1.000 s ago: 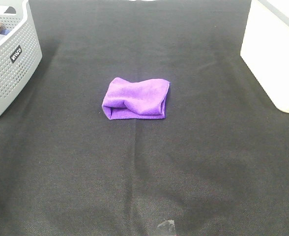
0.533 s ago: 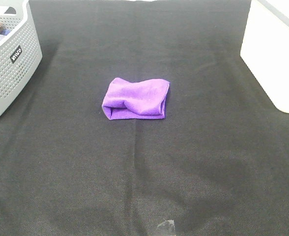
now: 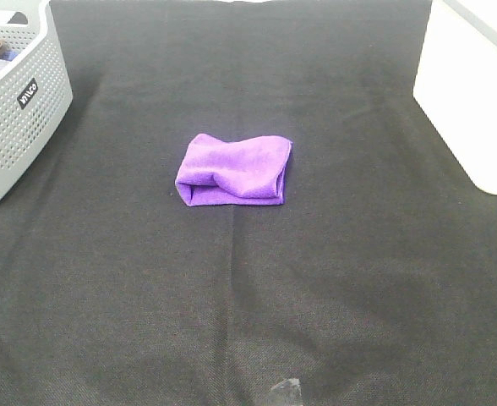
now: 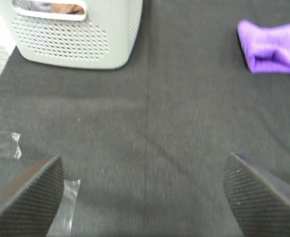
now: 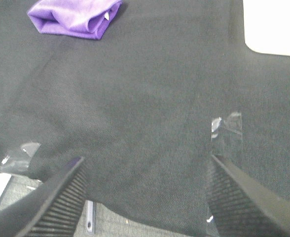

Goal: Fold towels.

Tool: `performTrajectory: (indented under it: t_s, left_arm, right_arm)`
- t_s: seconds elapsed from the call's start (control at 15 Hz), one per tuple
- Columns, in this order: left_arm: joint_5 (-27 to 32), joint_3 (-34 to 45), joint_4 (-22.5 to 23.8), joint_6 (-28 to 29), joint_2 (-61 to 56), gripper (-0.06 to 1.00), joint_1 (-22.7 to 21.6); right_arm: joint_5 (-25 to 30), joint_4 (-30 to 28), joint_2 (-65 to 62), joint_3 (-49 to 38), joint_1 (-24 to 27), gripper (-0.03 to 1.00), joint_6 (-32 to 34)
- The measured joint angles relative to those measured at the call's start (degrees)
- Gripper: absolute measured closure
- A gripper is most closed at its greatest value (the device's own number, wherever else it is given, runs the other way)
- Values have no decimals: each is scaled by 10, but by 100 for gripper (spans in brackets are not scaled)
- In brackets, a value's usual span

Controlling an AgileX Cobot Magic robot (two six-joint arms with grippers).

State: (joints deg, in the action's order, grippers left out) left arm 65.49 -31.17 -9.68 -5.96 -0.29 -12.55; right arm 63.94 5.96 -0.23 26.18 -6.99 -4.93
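A purple towel (image 3: 234, 170) lies folded into a small bundle on the black cloth near the middle of the table. It also shows in the left wrist view (image 4: 273, 47) and in the right wrist view (image 5: 75, 18). Neither arm shows in the exterior high view. My left gripper (image 4: 145, 197) is open and empty, high over the cloth, well away from the towel. My right gripper (image 5: 145, 197) is open and empty near the table's front edge, also far from the towel.
A grey perforated basket (image 3: 16, 106) with cloths inside stands at the back left, also in the left wrist view (image 4: 76, 32). A white bin (image 3: 472, 93) stands at the back right. Bits of clear tape (image 5: 226, 129) hold the black cloth (image 3: 232, 296) down.
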Motion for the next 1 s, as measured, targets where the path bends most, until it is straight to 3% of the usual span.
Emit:
performTrajectory:
  t_s: [0.33, 1.0]
  left_arm:
    - [-32, 15, -2, -2, 0, 13, 0]
    - [-34, 15, -3, -6, 0, 13, 29]
  right_arm:
    - [-1, -2, 0, -1, 0, 31, 1]
    - [-1, -2, 0, -1, 0, 31, 1]
